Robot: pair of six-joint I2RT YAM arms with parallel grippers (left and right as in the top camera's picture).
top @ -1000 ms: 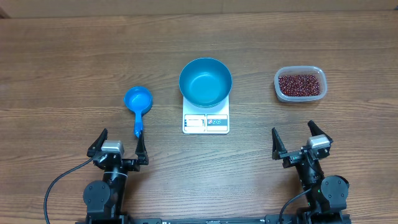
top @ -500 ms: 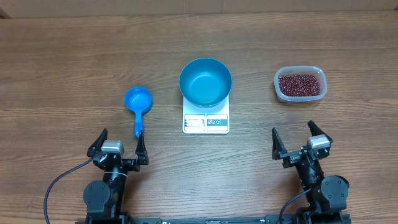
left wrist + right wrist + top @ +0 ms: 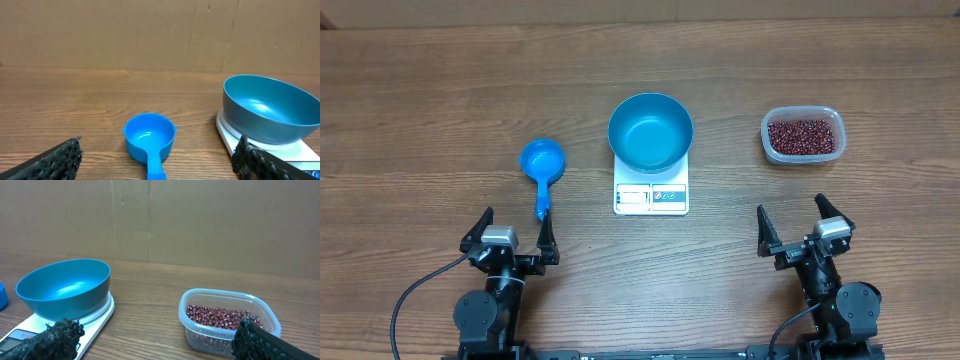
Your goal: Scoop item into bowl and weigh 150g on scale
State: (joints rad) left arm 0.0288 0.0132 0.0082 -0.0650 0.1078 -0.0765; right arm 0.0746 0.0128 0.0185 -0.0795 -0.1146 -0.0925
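Observation:
The bright blue bowl (image 3: 651, 131) stands empty on the white scale (image 3: 651, 197) at mid-table; it also shows in the left wrist view as bowl (image 3: 272, 108) on scale (image 3: 227, 136) and in the right wrist view as bowl (image 3: 64, 288) on scale (image 3: 97, 316). Dark red-brown beans (image 3: 804, 136) fill a clear tub (image 3: 770, 142) at the right, beans (image 3: 220, 317). A small blue scoop (image 3: 542, 164) lies left of the scale, its handle toward me, scoop (image 3: 149, 138). My left gripper (image 3: 510, 234) sits open just below the scoop handle. My right gripper (image 3: 802, 226) is open, below the tub.
A brown cardboard wall (image 3: 150, 35) stands along the far edge of the wooden table (image 3: 440, 90). Black cables (image 3: 415, 300) trail from the grippers at the near edge.

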